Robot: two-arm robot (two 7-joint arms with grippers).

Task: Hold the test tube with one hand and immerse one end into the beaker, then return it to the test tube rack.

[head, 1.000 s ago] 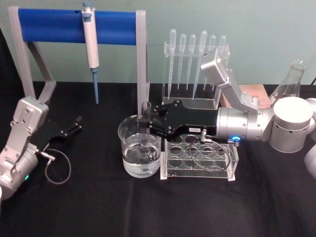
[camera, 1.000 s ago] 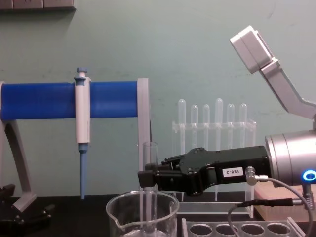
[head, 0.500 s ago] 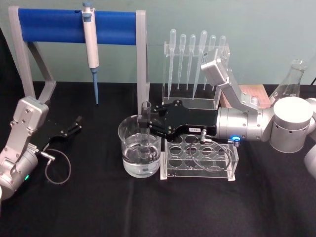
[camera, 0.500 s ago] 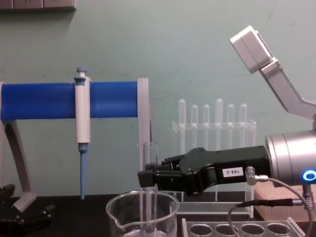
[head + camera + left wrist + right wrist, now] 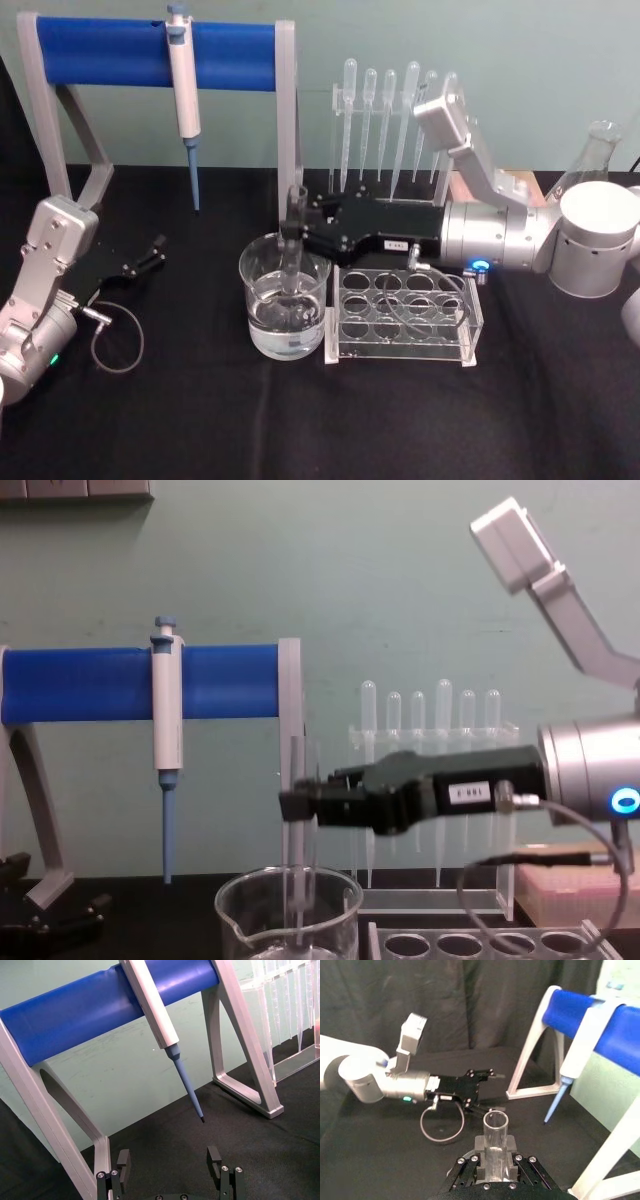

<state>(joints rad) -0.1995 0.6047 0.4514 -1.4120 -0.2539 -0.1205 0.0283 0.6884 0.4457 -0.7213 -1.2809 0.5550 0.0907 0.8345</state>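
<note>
The right gripper reaches in from three o'clock on a level silver wrist, its black fingers closed around the test tube near the top, holding it upright. The left gripper rests low at nine o'clock, its fingers spread apart, holding nothing.

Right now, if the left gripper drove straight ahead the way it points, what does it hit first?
Probably nothing soon: the open left gripper points across bare black table toward the blue-barred stand; its hanging pipette sits higher. Depth is uncertain.
</note>
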